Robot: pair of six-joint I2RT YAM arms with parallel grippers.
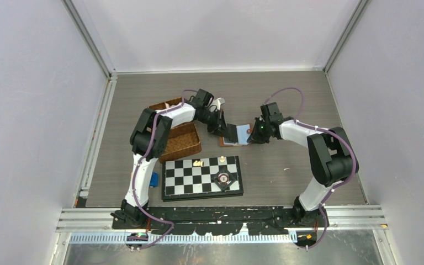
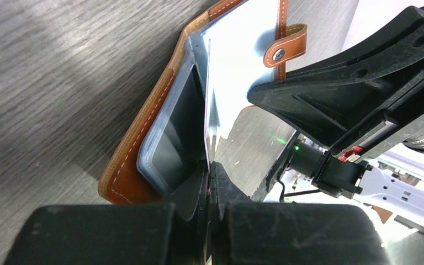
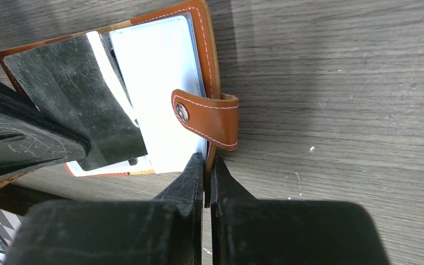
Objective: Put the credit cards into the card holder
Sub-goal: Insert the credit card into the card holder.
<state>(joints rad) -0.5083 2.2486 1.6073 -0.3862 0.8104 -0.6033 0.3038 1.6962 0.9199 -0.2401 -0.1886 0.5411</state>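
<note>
The tan-brown card holder (image 1: 233, 141) lies open on the table between both arms. Its leather cover (image 2: 143, 138) and pale plastic sleeves show in the left wrist view. My left gripper (image 2: 210, 172) is shut on a thin glossy black credit card (image 2: 223, 77), held on edge with its far end at the sleeves. In the right wrist view the card (image 3: 107, 63) is a broad dark panel beside the left finger (image 3: 72, 94). My right gripper (image 3: 207, 164) is shut on the holder's right cover edge (image 3: 207, 49), just below the snap-tab strap (image 3: 210, 118). No other card is visible.
A brown wicker basket (image 1: 179, 138) stands left of the holder, under the left arm. A chessboard (image 1: 201, 176) with a few small pieces lies in front of it. A small blue object (image 1: 153, 179) sits by the board's left edge.
</note>
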